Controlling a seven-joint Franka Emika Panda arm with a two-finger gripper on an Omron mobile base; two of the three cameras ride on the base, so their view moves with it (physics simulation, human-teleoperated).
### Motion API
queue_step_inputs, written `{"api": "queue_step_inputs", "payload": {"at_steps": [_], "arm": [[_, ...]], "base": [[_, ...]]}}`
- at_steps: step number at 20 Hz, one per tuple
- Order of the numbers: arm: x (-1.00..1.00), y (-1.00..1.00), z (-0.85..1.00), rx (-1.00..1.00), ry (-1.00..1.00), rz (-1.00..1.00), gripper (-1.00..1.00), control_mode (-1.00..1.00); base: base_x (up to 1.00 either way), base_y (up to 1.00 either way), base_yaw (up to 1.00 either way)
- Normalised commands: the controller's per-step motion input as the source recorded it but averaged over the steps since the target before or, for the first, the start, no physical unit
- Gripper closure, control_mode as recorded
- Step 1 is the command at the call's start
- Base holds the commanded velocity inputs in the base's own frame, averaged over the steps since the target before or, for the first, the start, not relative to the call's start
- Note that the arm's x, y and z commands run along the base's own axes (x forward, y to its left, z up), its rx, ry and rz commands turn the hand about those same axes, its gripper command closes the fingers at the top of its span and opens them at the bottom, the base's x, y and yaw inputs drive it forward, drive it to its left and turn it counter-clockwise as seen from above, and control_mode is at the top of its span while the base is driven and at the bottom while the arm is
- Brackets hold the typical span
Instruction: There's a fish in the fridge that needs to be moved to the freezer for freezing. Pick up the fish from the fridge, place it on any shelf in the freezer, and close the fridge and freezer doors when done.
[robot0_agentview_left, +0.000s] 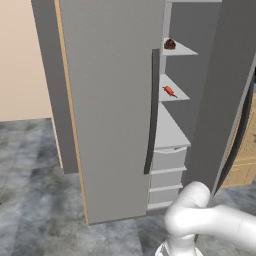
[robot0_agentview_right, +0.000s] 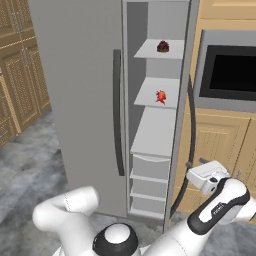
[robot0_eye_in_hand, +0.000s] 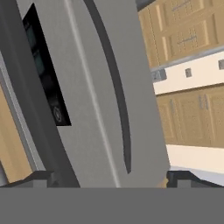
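Fish on freezer shelf, door open.
The fish (robot0_agentview_right: 160, 96) lies mid-shelf (robot0_agentview_right: 150, 97) in the freezer (robot0_agentview_right: 172, 30); the spread pincer (robot0_eye_in_hand: 109, 177) faces its door (robot0_eye_in_hand: 94, 100), empty.

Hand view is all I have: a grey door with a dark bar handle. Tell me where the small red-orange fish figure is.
Observer: The small red-orange fish figure lies on a flat light-grey plank shelf in the narrow freezer section, which stands open.
Operator: Report the wide door.
Observer: The wide flat grey door is shut against the unit.
Operator: Name whatever else sits in that section.
Observer: A dark red-brown lump sits on the shelf above the fish.
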Motion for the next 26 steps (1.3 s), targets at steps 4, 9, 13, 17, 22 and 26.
{"api": "queue_step_inputs", "payload": {"at_steps": [4,9,13,17,22,26], "arm": [[0.46,-0.20,-0.30,0.02,0.00,0.03,-1.00,-1.00],[0.40,-0.33,-0.22,0.01,0.00,0.00,-1.00,-1.00],[0.41,-0.28,-0.19,0.00,0.00,0.00,-1.00,-1.00],[0.42,-0.05,-0.19,0.00,0.00,0.00,-1.00,-1.00],[0.22,-0.02,-0.14,0.00,0.00,0.00,-1.00,-1.00],[0.00,0.22,-0.13,0.00,0.04,0.05,-1.00,-1.00]], "base": [[0.00,0.00,0.00],[0.00,0.00,0.00],[0.00,0.00,0.00],[0.00,0.00,0.00],[0.00,0.00,0.00],[0.00,0.00,0.00]]}}
